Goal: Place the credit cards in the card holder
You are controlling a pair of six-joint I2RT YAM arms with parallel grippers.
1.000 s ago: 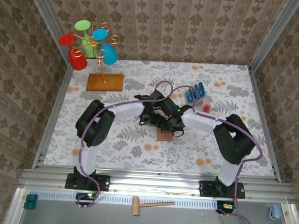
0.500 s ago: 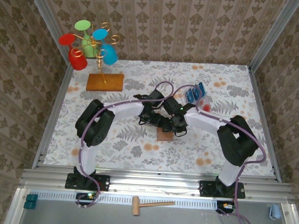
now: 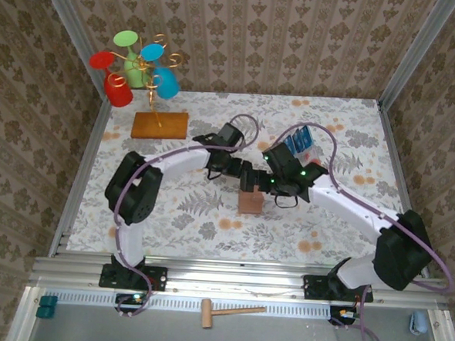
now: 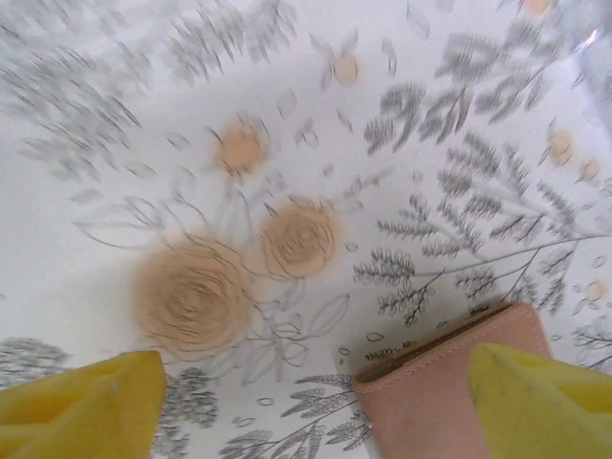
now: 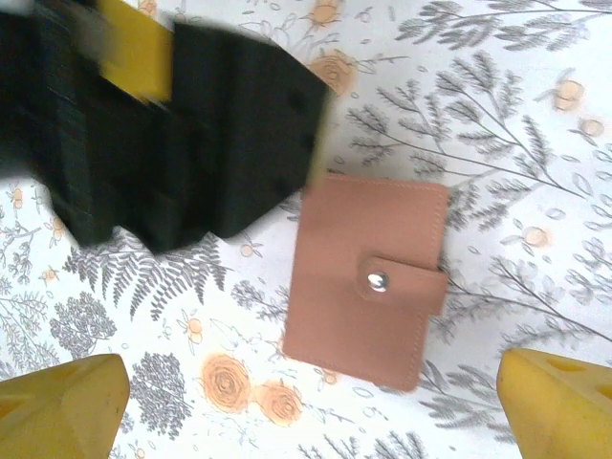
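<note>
The card holder lies closed on the tabletop, under my right tool, spread wide and empty; the left tool, still opening and empty, sits off its corner. Credit cards stand beyond.

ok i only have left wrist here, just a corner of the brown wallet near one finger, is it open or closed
observer: closed. right wrist shows the card holder lying flat, its strap fastened at the snap.
operator: and where are the cards
observer: top view has the credit cards standing on edge beyond the right arm, apart from the card holder.
operator: right gripper got one?
observer: no, the right gripper is open, nothing between its fingers.
</note>
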